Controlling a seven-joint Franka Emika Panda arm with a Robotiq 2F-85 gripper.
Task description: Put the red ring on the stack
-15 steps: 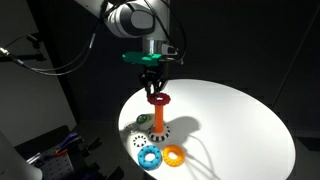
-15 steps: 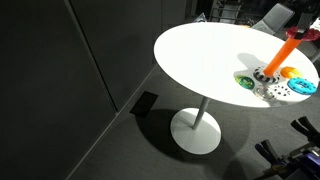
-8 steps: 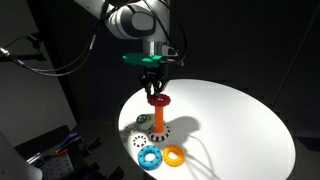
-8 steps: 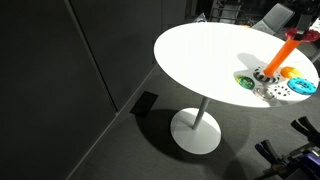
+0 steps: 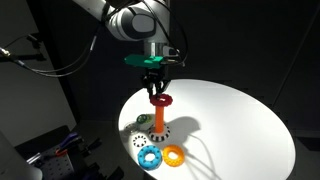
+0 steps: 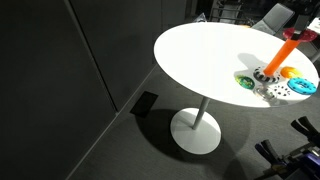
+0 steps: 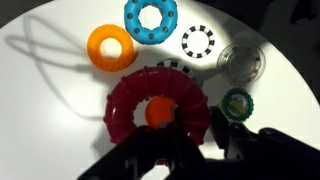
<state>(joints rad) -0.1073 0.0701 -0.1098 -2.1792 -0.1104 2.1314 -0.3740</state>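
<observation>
Red ring (image 5: 160, 99) pinched at its bumpy rim by the gripper (image 5: 154, 88), jaws closed tight on it. Held at the top of the stack (image 5: 159, 120), orange peg tip seen through its hole. Blue ring (image 5: 149, 156) and orange ring (image 5: 174, 155) left flat on the white table (image 5: 240, 120), near the stack.

The red ring (image 5: 160, 99), red plastic with a bumpy, gear-like rim, sits level around the top of the stack (image 5: 158, 120), well above its foot. The stack is an upright orange peg on a small black-and-white patterned base. In the wrist view the ring's hole encircles the orange peg tip.
</observation>
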